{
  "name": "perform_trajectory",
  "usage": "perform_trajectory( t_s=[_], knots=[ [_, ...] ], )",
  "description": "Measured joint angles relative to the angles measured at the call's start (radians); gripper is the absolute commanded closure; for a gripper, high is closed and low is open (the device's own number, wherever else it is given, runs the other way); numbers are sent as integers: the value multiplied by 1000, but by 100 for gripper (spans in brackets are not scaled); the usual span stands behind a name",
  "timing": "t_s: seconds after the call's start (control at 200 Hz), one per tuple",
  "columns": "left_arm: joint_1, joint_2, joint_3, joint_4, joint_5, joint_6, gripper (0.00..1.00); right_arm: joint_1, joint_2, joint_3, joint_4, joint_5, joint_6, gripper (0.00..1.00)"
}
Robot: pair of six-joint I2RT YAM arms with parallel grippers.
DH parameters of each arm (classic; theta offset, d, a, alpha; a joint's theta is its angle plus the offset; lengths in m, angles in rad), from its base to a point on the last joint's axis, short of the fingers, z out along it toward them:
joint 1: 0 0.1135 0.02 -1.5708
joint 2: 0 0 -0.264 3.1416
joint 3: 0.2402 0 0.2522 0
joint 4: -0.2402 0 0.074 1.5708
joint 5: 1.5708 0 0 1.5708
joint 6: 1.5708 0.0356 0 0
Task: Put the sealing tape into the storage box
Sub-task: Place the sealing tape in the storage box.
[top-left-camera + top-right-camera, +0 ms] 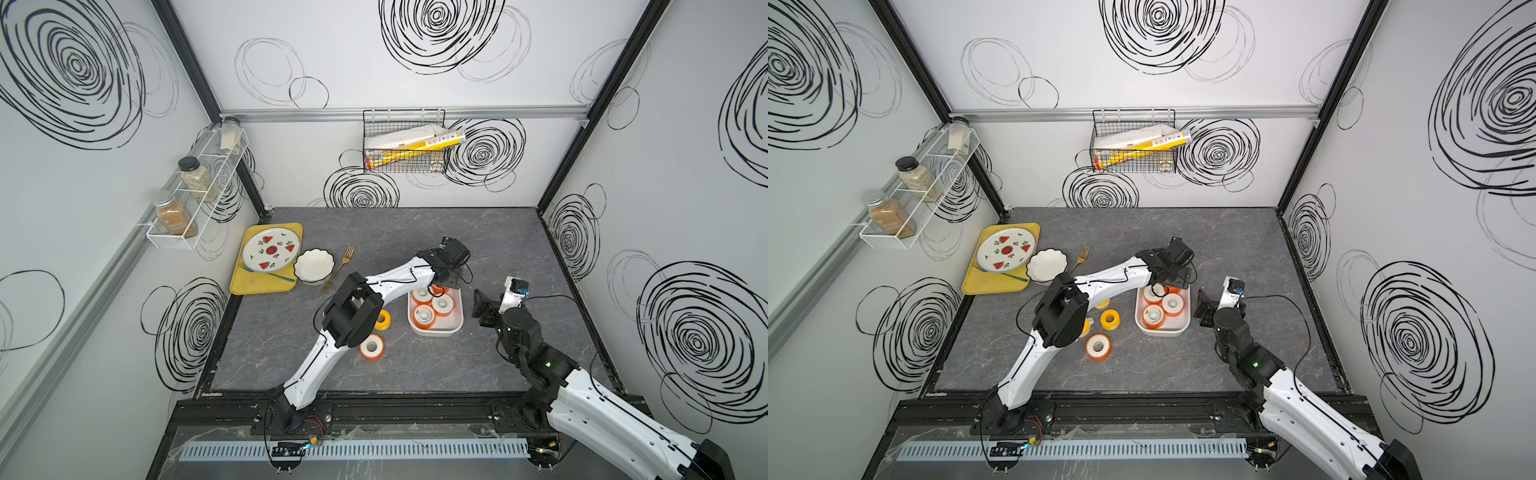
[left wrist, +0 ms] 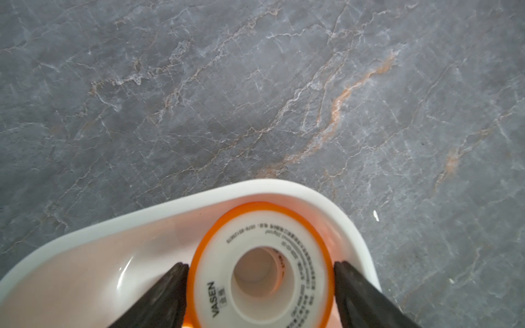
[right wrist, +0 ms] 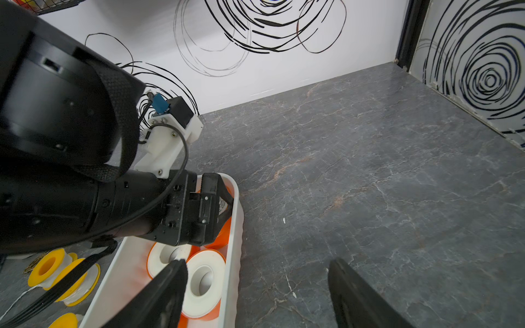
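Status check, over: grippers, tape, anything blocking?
Left gripper straddles an orange spool inside the storage box, grip unclear. Right gripper open, empty. Left arm overhangs the loose yellow spools.

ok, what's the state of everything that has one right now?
storage box, holds four spools
left gripper, straddles orange spool in box; grip unclear
right gripper, open, empty
loose orange spool, flat on table, outside box
yellow spool, on table, outside box

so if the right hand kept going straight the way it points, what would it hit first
Probably bare table beside the storage box: mostly table shows between the open fingers of the right hand. Depth is unclear; one finger might clip the box wall.
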Motion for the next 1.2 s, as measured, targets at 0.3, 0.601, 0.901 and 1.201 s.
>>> perform_trajectory(
  t_s=[0.3,0.601,0.901,1.201],
  knots=[
    [0,-3,2,-4,-4,1,14,0,0,0,0,0,0,18],
    [0,-80,-37,-7,-23,0,15,0,0,0,0,0,0,18],
    [3,-312,-176,-6,-69,-1,15,0,0,0,0,0,0,17],
    [54,-698,-463,2,-97,-1,14,0,11,0,0,0,0,17]
  ],
)
